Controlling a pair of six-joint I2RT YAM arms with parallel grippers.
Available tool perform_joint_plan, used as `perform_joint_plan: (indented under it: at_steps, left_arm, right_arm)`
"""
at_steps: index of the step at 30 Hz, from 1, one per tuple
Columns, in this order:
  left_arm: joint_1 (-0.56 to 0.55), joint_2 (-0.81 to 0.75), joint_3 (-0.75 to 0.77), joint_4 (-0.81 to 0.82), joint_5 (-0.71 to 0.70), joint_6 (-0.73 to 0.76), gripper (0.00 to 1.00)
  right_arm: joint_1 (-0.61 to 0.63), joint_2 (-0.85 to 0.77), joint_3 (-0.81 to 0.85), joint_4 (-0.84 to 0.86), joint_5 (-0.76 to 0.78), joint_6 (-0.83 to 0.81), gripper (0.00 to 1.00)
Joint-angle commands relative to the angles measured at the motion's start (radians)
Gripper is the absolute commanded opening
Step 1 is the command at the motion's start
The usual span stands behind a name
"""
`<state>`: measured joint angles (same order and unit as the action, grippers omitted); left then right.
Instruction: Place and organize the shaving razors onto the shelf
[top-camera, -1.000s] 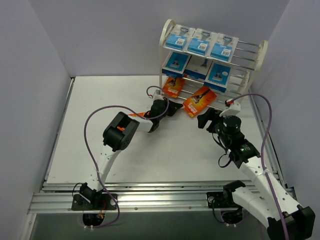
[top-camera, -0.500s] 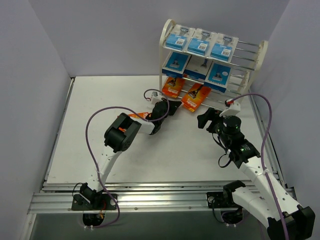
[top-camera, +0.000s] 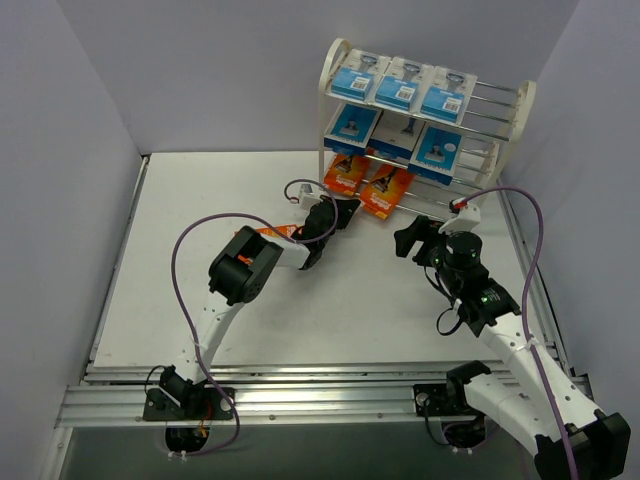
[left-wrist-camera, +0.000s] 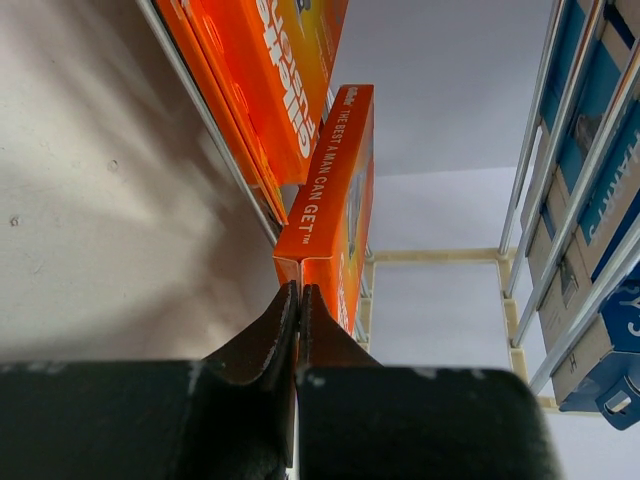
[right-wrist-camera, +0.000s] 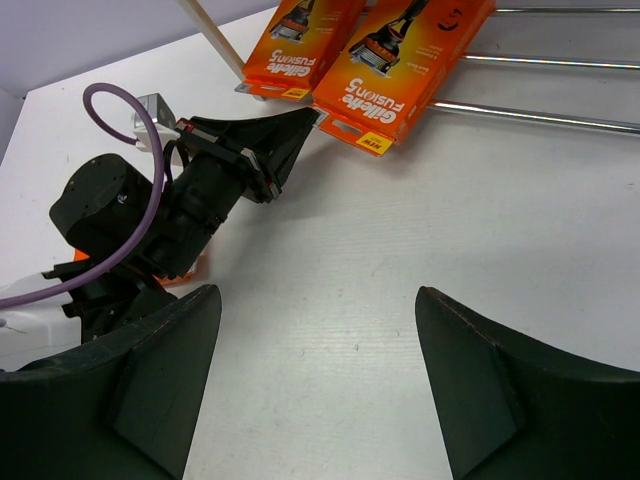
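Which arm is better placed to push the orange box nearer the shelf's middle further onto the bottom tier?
Left. Its shut hand touches the box's near corner, in line to push. The right hand hangs open over the table, apart from it.

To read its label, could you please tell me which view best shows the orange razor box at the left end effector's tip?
The right wrist view: the orange razor box faces up, print readable. Top external shows it small; the left wrist shows only its narrow edge.
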<state>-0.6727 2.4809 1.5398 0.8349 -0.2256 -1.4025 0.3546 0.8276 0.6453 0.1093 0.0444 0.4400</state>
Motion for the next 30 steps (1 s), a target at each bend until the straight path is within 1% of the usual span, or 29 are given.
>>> perform_joint_plan:
  at_steps: [1, 15, 30]
  left_arm:
    - [-0.002, -0.014, 0.048, 0.073, -0.053, 0.004, 0.02]
    - [-0.014, 0.016, 0.082, 0.084, -0.116, -0.016, 0.02]
    - [-0.036, 0.035, 0.074, 0.105, -0.185, -0.030, 0.02]
  right_arm:
    - [0.009, -0.004, -0.001, 0.036, 0.009, -0.011, 0.74]
    - [0.020, -0.001, -0.004, 0.038, 0.015, -0.011, 0.74]
    - [0.034, -0.002, -0.004, 0.033, 0.023, -0.009, 0.75]
